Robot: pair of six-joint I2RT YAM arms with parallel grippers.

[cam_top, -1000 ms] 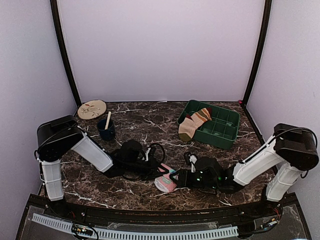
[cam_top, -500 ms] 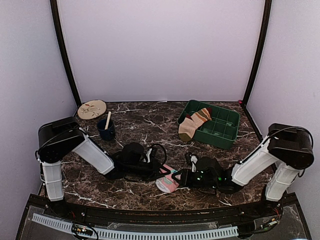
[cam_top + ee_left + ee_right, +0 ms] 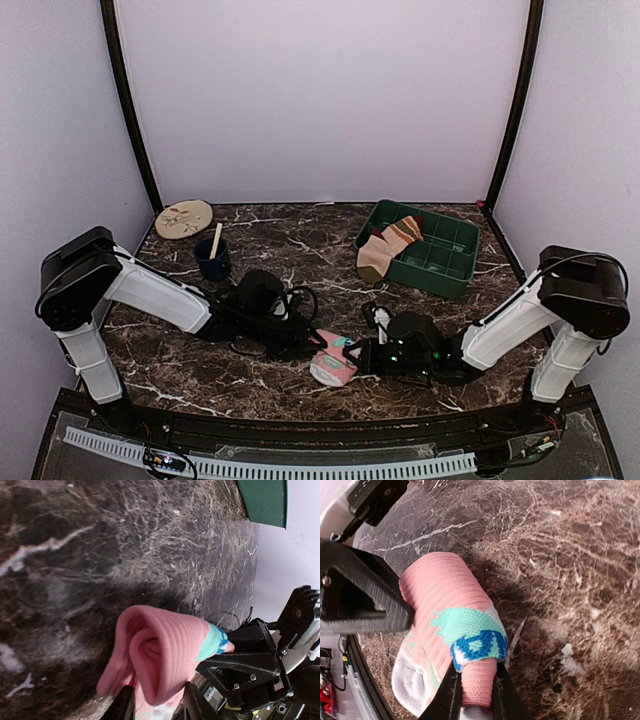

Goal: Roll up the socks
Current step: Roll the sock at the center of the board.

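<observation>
The right gripper (image 3: 476,680) pinches the pink sock (image 3: 455,615) at its rolled end; the left gripper (image 3: 157,690) straddles the roll — grip unclear. If that side slackens, the springy coil could unwind.

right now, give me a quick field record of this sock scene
pink sock: partly rolled, lying near the front of the table, between the two arms
right gripper: jaws pinched on a pink fold of the sock
left gripper: jaws straddle the rolled end; grip unclear
tan striped sock: draped over the left end of the green tray, no gripper near it
blue cup: far left, with a stick standing in it
task status: neither sock fully rolled
</observation>
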